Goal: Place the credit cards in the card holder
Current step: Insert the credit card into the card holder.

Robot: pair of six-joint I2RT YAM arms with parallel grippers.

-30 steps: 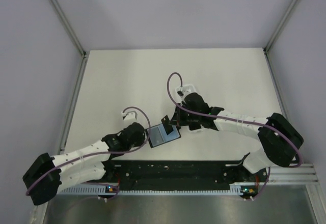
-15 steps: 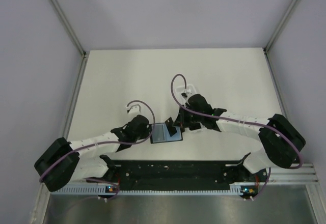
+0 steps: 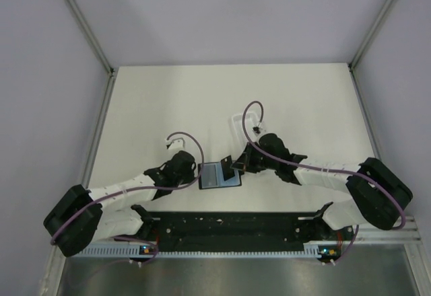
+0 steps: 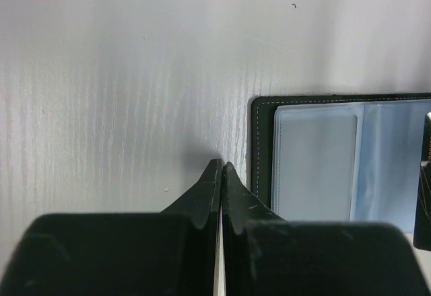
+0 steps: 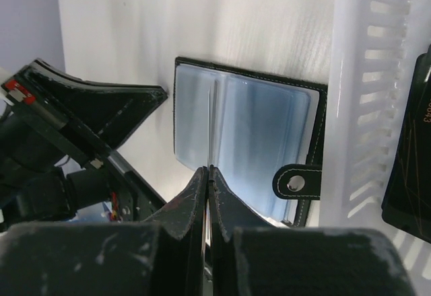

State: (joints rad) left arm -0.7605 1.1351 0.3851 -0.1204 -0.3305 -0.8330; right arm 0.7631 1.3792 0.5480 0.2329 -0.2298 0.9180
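Our right gripper [image 5: 207,169] is pinching a thin, nearly black rectangular credit card [image 4: 424,195] edge-on. We are holding it just above the flat black folding card holder [image 5: 262,128], which is lying open under the tips with its blue-grey pockets looking empty. Our left gripper [image 4: 221,165], pressed together on nothing, is sitting just beside the holder's edge. We are judging that no card is pocketed yet. Beyond the right fingers, a second dark card [image 5: 409,168] is lying by the long white ribbed plastic tray [image 5: 363,107].

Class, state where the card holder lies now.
Top view: card holder lies open by the table's near edge, between the left jaws and right jaws, which grip a card.
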